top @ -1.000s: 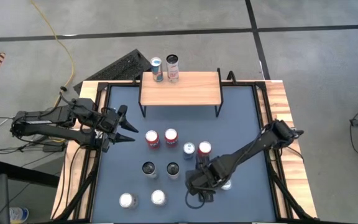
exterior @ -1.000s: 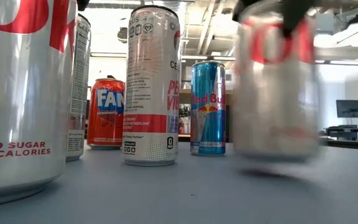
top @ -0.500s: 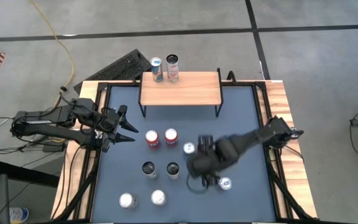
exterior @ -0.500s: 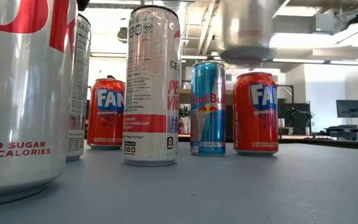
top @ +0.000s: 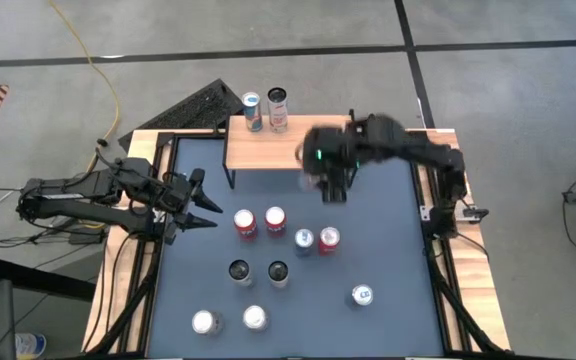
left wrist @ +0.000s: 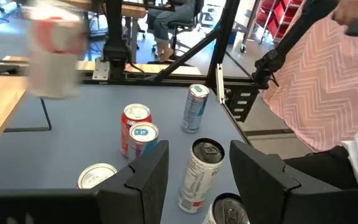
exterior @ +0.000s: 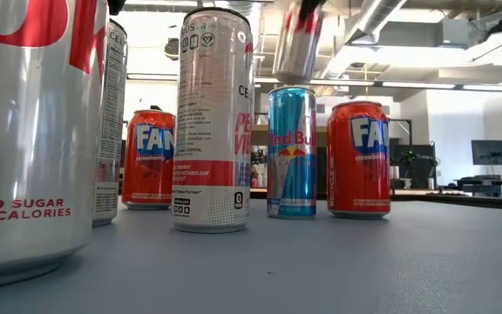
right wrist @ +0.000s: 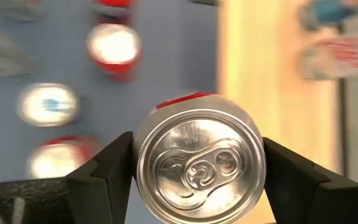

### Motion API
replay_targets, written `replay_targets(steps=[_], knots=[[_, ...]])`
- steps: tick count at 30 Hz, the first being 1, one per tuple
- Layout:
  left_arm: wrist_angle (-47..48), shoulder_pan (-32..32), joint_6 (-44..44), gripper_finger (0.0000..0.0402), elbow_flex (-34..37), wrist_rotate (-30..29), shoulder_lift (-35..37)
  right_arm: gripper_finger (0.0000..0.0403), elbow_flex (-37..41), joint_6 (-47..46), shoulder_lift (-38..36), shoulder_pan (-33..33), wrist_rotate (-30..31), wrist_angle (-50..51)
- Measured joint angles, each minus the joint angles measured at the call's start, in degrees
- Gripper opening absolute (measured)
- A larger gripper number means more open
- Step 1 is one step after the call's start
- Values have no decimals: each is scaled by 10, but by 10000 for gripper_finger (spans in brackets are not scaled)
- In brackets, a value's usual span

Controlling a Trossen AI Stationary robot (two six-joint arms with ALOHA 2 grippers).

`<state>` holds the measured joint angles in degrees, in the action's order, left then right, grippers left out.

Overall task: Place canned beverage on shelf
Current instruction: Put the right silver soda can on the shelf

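My right gripper (right wrist: 197, 163) is clamped on a silver-and-red aluminium can (right wrist: 199, 163), with the light wooden shelf (right wrist: 257, 81) just beyond its jaws. My left gripper (top: 206, 210) waits with jaws apart; 2 cans (top: 265, 109) stand on the shelf.

The blue surface (top: 388, 220) carries the shelf (top: 290, 142) at its far edge. Nearer than the shelf stand two red cans (top: 245, 223), then a blue can (top: 305, 240) close beside another red can (top: 329, 238). Two dark-topped cans (top: 240, 271), two silver cans (top: 204, 322) and a lone can (top: 362, 295) stand farther from the shelf.
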<state>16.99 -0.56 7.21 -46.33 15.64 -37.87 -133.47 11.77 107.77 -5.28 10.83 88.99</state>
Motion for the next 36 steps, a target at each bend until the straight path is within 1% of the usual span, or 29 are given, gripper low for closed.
replay_targets(steps=[5,10,14,16,21,27,31,36], knots=[[0,0,-9,160,0,-10,0,274,-4,90,2,-96,-22,-20],[1,0,-15,160,0,-22,0,274,-3,155,4,-183,-65,-102],[3,0,-20,160,0,-25,0,274,-3,180,3,-232,-83,-149],[3,0,-20,160,0,-36,0,274,-3,196,4,-250,-91,-150],[3,0,-21,160,0,-62,0,274,-3,231,29,-279,-94,-151],[3,0,-21,160,0,-75,0,274,-3,277,71,-281,-92,-150],[4,0,-21,160,0,-85,0,274,-3,307,78,-285,-89,-148],[5,0,-32,160,0,-89,0,274,-3,317,78,-291,-76,-144]])
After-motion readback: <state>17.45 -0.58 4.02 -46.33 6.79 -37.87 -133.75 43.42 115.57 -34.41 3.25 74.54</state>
